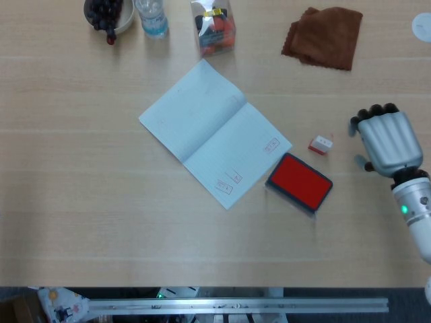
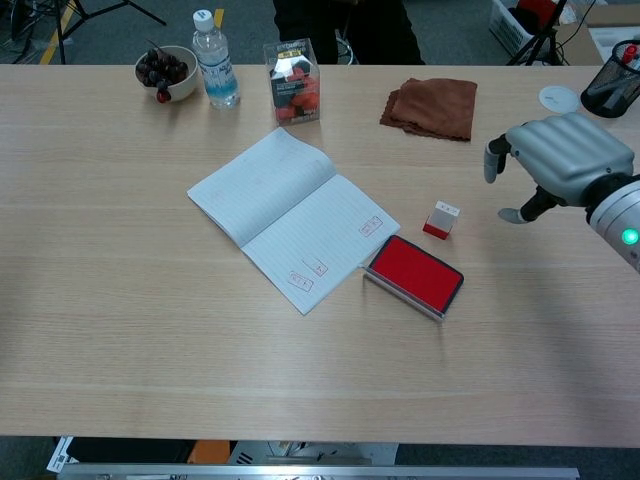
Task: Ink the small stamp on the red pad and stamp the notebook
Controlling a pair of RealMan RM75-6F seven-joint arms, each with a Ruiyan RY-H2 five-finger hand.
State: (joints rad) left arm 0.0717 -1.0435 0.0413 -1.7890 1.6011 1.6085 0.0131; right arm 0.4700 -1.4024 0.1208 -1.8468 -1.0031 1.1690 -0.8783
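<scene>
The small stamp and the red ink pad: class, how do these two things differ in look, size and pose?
The small stamp is a little white block with a red base, standing upright; the red ink pad is flat, far wider, with a dark frame around an open red face. The stamp stands nearer the right hand; the pad lies beside the notebook. Both rest untouched on the table and carry red.

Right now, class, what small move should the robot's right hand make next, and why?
Probably move the right robot hand left and down to the stamp. The hand is empty and apart from it, and the stamp stands untouched beside the red pad, not yet inked.
</scene>
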